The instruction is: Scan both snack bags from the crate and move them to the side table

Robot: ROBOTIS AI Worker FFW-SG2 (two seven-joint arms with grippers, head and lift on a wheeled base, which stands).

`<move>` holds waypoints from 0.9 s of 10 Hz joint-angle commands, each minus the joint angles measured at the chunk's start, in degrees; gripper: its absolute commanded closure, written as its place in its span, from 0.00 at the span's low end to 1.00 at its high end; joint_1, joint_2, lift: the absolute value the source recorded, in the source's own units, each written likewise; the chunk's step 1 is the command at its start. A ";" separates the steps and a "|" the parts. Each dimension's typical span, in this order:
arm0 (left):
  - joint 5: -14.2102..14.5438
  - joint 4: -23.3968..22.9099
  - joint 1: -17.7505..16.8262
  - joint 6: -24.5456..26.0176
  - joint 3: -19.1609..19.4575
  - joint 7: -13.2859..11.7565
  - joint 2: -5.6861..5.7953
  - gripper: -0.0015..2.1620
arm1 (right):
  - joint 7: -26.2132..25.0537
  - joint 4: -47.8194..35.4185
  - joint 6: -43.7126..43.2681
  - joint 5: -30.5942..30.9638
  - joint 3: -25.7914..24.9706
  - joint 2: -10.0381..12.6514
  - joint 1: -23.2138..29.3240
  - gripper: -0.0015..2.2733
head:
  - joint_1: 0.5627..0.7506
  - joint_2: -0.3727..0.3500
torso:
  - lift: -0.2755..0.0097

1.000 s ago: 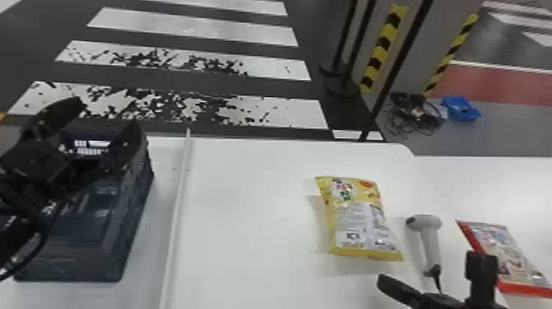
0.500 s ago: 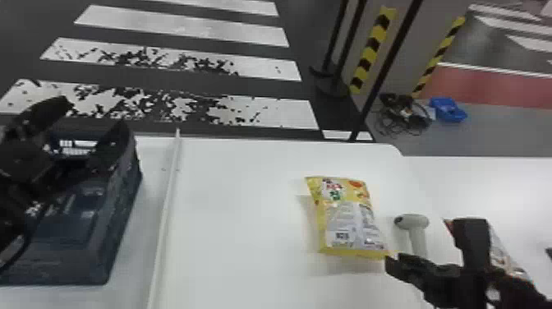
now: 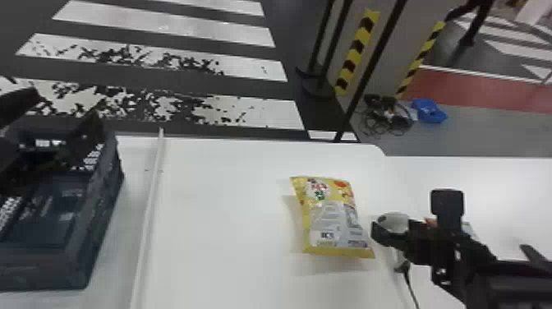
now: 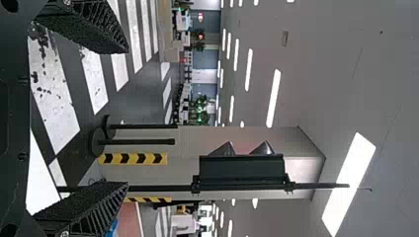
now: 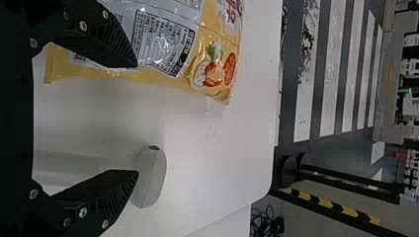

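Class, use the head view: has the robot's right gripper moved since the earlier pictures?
Yes, forward: the right gripper was nearer the robot than the scanner's head and is now about level with it.

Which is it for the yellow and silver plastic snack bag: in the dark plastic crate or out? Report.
Out: the snack bag lies on the white table, well to the right of the crate.

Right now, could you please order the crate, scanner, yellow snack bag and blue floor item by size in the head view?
Crate
Yellow snack bag
Scanner and blue floor item: unsure, the scanner is partly hidden
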 commanded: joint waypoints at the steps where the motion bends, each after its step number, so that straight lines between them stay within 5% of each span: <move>1: 0.30 0.22 0.14 -0.17 0.00 -0.09 0.67 0.02 | 0.00 3.04 -0.48 -0.10 -0.99 -0.32 -2.32 0.03 | 0.70 0.13 | 0.63; 9: -0.31 1.72 0.22 -0.17 -0.26 -0.71 0.15 0.02 | 4.04 15.61 -4.17 -4.76 -4.06 -2.52 -6.89 0.03 | 0.70 0.07 | 0.63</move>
